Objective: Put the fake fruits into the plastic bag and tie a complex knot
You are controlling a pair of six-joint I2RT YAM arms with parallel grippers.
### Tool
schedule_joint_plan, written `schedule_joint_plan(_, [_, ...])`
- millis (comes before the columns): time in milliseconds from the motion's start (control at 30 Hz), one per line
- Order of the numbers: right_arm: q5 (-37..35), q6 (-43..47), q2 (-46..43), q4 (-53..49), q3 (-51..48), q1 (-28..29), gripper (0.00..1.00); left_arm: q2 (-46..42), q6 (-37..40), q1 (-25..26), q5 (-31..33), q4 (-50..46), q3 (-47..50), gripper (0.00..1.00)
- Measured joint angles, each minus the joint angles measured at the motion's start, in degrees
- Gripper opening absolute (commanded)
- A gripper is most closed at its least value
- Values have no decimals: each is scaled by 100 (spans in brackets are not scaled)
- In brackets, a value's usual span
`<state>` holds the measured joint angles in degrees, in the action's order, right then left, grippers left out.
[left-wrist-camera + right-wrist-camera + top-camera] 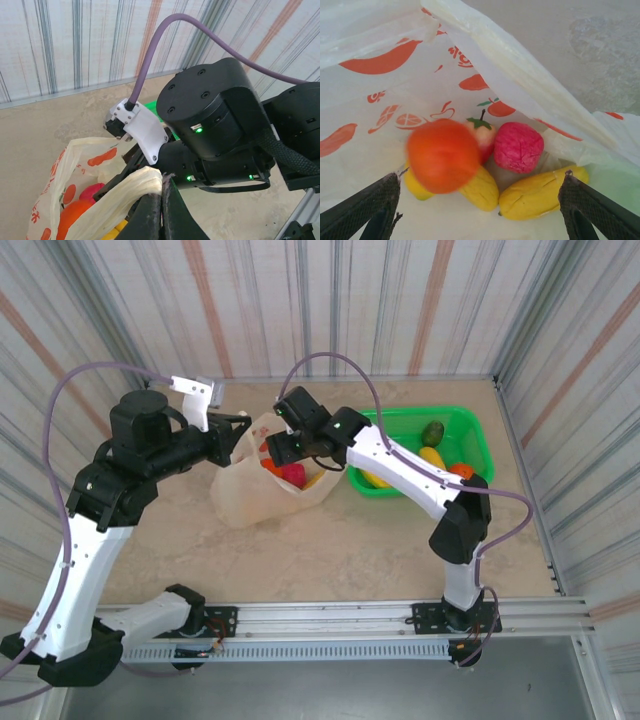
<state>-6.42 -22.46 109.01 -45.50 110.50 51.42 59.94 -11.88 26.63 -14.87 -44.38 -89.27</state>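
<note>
**Q:** Fig. 1, from the arms outward: where is the bag, and who holds it?

**A:** The bag [245,500] stands on the table [330,550], mouth up. The left gripper [162,210] is clamped on one handle [135,190], holding that side up. The right gripper [481,175] hangs over the mouth with its jaws wide and nothing in them.

**Q:** How far along is the task?

**A:** Partway, by my reading. Inside the bag lie a pink-red fruit [518,146], a stemmed apple [484,134] and three yellow fruits [540,192]. An orange [442,155] above them is blurred and clear of both fingers, so it is probably dropping in. Farther off, the basket [420,411] holds an avocado [432,432] and at least two more fruits. Those are left to load, and the handles are not yet tied.

**Q:** Any labels or writing?

**A:** Red-orange prints [385,60] of fruit cover the bag. Small red characters sit among them, too blurred to read, and no brand can be made out.
</note>
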Motion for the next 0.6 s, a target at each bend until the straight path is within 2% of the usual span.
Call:
schedule_joint_plan(100, [66,-26,-129,-2,-4,0,65,48,9,20,24,-50,-46,1])
schedule_joint_plan(233, [227,-125,-535,79,-118,0,32,155,13,105,131,-125,-146,1])
schedule_joint_plan(333, [361,-160,-933,140,-190,0,17,223,39,195,221,-168,-214,1])
schedule_joint_plan(467, [542,-184,-1377,229,-197,0,3,264,98,269,330,-219,-240,1])
schedule_joint_plan(600, [855,-177,-1770,382,-289,0,0,308,144,275,426,-221,-240,1])
